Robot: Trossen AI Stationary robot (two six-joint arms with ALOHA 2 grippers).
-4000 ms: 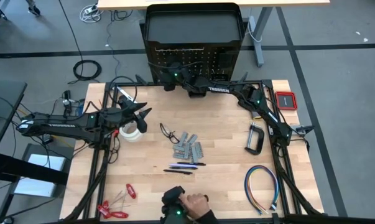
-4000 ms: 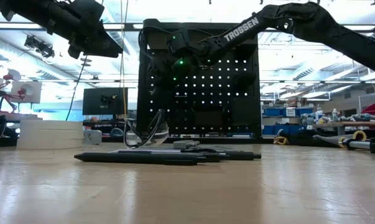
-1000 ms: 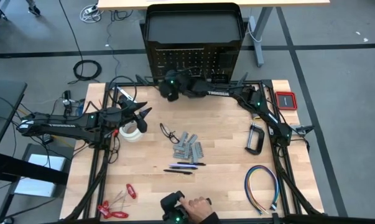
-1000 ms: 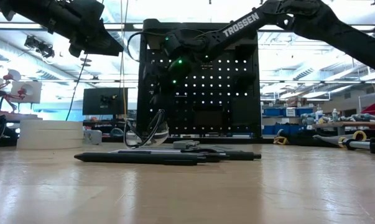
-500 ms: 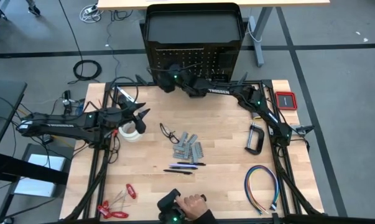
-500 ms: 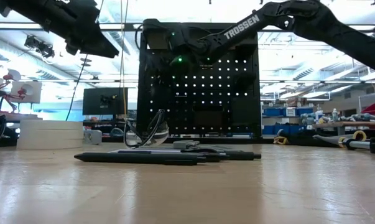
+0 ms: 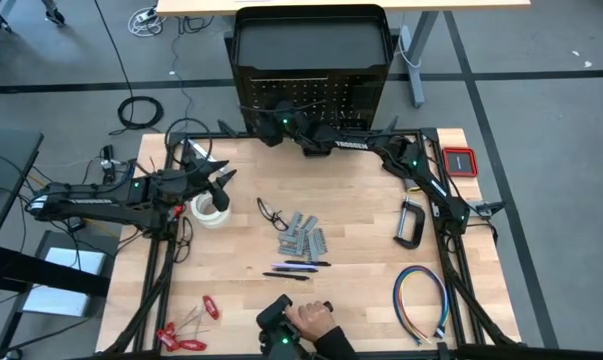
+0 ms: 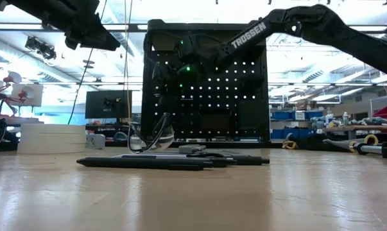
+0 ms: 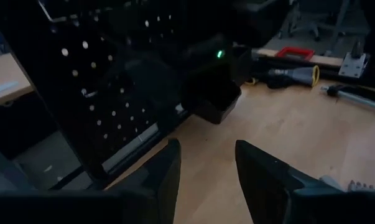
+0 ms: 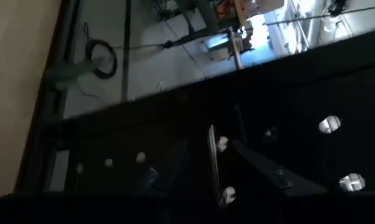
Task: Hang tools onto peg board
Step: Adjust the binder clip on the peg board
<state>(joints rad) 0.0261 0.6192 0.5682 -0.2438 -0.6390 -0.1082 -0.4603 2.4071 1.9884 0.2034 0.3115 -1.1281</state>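
The peg board, a black upright panel with holes, stands at the table's far edge. My right gripper reaches level to its upper left face. In the right wrist view a thin silver bar-shaped tool stands against the board between the parted fingers of my right gripper. My left gripper hangs open and empty above a white tape roll at the table's left. Grey metal pieces, dark pens, a black cable loop, a black C-clamp and red-handled tools lie on the table. My right gripper has a finger on either side of the silver bar's lower part, coming level from the table's right side. Dark gaps show on both sides of the bar, and I cannot tell whether either finger touches it.
A multicoloured wire loop lies at the near right and a small red case at the far right corner. A person's hand rests on a black device at the near edge. Bare wood lies around the tools.
My right gripper has moved a little toward the peg board's face and tipped its wrist there. The person's hand at the near edge has shifted slightly.
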